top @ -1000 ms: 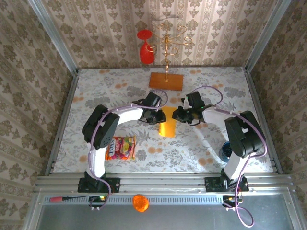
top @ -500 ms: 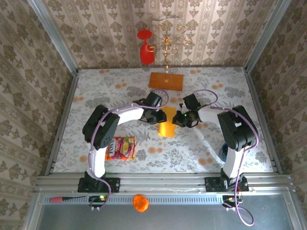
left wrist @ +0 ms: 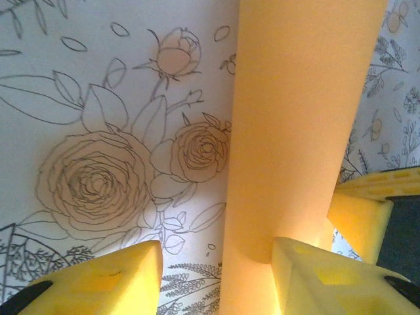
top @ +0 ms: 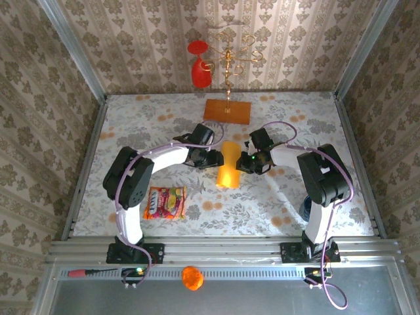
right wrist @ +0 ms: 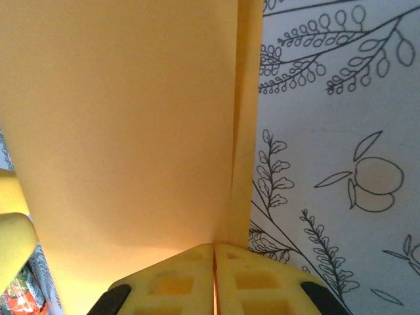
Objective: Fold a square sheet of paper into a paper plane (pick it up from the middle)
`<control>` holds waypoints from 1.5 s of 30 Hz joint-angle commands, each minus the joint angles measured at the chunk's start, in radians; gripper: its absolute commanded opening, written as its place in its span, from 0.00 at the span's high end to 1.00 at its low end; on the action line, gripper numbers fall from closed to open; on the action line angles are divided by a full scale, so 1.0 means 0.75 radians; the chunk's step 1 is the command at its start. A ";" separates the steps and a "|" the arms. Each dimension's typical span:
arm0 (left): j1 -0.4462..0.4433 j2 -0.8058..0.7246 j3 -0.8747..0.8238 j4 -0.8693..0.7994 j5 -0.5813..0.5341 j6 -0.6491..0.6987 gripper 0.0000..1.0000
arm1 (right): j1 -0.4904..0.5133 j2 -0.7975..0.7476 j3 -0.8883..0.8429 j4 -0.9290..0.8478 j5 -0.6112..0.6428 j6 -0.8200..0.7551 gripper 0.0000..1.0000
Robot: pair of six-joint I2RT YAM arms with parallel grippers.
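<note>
The square sheet of paper (top: 230,165) is yellow-orange and lies mid-table, doubled over into a narrow strip. My right gripper (top: 244,162) holds its right side. In the right wrist view that gripper (right wrist: 214,252) is shut on the sheet (right wrist: 131,118), where two layers meet at the pinch. My left gripper (top: 214,159) sits at the strip's left side. In the left wrist view it (left wrist: 216,252) is open, and the raised sheet (left wrist: 295,118) runs between the fingers, close to the right fingertip (left wrist: 315,269).
A brownish-orange board (top: 227,110) with a gold stand and a hanging red glass (top: 199,65) stands at the back. A snack packet (top: 165,201) lies front left. A blue object (top: 307,209) sits by the right arm's base. An orange ball (top: 191,277) rests below the table edge.
The left arm's elbow has swung out to the left and its gripper sits slightly further left. More of the sheet shows, reaching further toward the back. The right gripper stays on the sheet.
</note>
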 commanded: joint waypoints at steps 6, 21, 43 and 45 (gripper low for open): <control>-0.015 0.057 0.040 -0.049 0.047 0.042 0.52 | 0.002 0.073 0.016 -0.097 0.089 -0.024 0.90; 0.003 -0.113 -0.061 0.045 -0.005 0.077 0.42 | 0.003 0.087 0.023 -0.104 0.105 -0.016 0.90; 0.006 0.126 0.050 -0.108 0.034 0.075 0.48 | -0.022 -0.006 0.028 -0.084 0.025 0.015 0.75; -0.009 0.155 0.074 -0.163 -0.016 0.060 0.48 | -0.032 -0.064 0.036 -0.065 0.000 0.037 0.71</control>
